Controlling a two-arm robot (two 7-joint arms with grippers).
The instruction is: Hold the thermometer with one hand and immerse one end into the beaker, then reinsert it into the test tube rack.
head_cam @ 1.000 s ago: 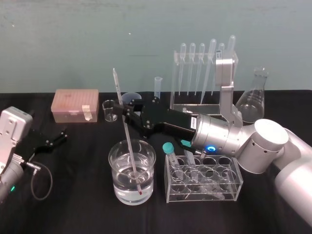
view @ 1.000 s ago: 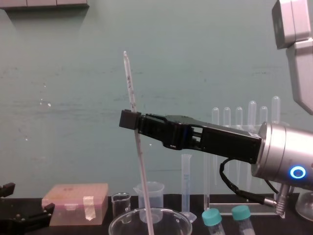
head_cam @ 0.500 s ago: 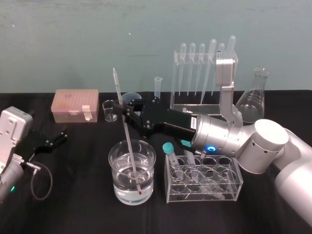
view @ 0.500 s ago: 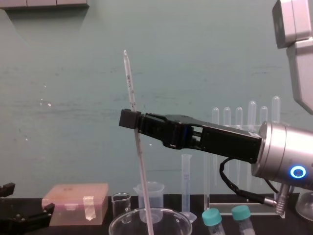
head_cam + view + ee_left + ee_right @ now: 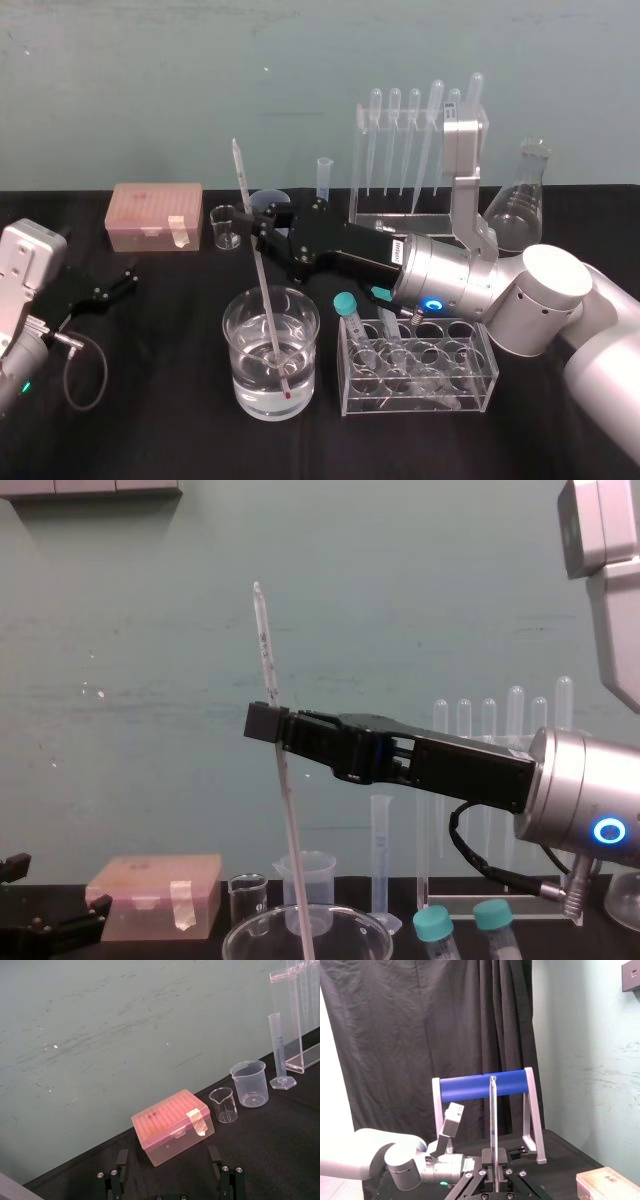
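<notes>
While the right gripper (image 5: 257,228) is pinching the thermometer (image 5: 262,275) a little above its middle, the red bulb end stands under the water, close to the bottom of the beaker (image 5: 228,330). So I judge that the immersing part is done and the return to the rack is what remains.

In the chest view the rod's long axis is almost upright, with the top leaning slightly toward 11 o'clock, and the black fingers (image 5: 262,723) are pressed on it from both sides.

From the beaker, the test tube rack (image 5: 357,170) lies at about 3 o'clock, close beside it on the table, below the right arm. This is the relation that matters. The bulb should first go up along the rod's own axis until it is over the rim, then travel toward 3 o'clock to a hole in the rack.

At 9 o'clock from the beaker, well apart, the left gripper (image 5: 118,280) hovers above the table with its fingers spread, so the right arm is the nearer one.
</notes>
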